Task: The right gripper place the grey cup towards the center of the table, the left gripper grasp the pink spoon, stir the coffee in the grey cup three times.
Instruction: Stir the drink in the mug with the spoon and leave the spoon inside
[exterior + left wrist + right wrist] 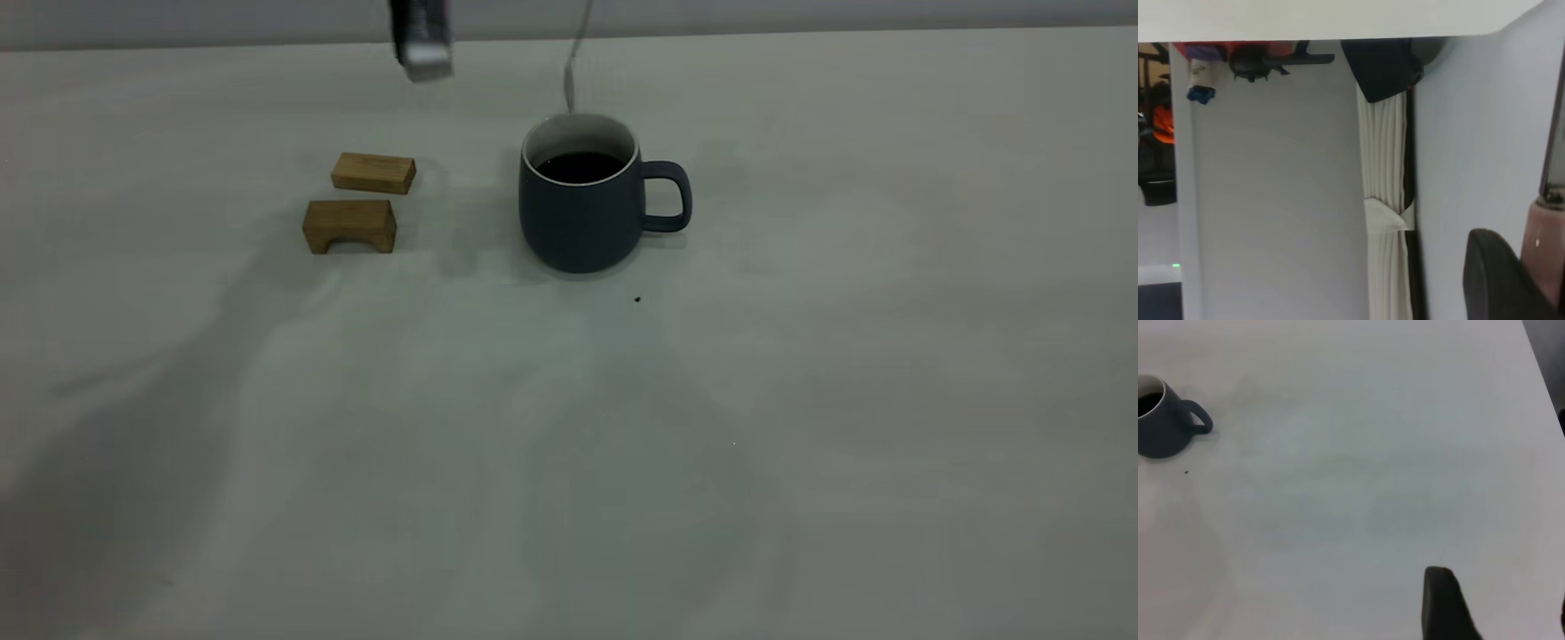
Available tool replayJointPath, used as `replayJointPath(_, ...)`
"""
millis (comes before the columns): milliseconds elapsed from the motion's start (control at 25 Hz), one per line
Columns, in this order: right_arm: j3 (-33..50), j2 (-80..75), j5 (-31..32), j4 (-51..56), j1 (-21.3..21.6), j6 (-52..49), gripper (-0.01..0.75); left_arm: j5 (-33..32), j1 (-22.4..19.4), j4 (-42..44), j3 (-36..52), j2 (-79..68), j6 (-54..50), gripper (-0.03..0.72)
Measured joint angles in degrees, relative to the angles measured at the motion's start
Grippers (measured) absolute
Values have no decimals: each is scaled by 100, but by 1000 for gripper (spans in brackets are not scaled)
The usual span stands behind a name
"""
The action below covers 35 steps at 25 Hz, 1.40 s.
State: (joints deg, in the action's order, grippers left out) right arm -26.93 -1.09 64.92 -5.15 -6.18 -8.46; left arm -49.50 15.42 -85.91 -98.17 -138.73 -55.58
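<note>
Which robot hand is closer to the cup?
The left one. The left gripper hangs just above and behind the grey cup, holding the pink spoon. The right gripper is far off across the table.

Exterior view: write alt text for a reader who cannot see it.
A grey cup of dark coffee stands on an off-white table, handle pointing right. A thin spoon neck hangs just behind its rim, and two wooden blocks lie to its left below a blurred metal part at the top edge.
</note>
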Motion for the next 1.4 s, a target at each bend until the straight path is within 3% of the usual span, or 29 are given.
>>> replayJointPath(320,0,0,0,-5,4,0,452,252,216,-571,0,-484,53,127)
replayJointPath(680,0,0,0,-5,11,0,452,253,233,-562,0,-876,63,127)
replayJointPath(1040,0,0,0,-5,11,0,452,485,-75,-298,0,-884,-20,127)
replayJointPath(1400,0,0,0,-5,11,0,452,700,141,-1240,-9,-1105,824,127)
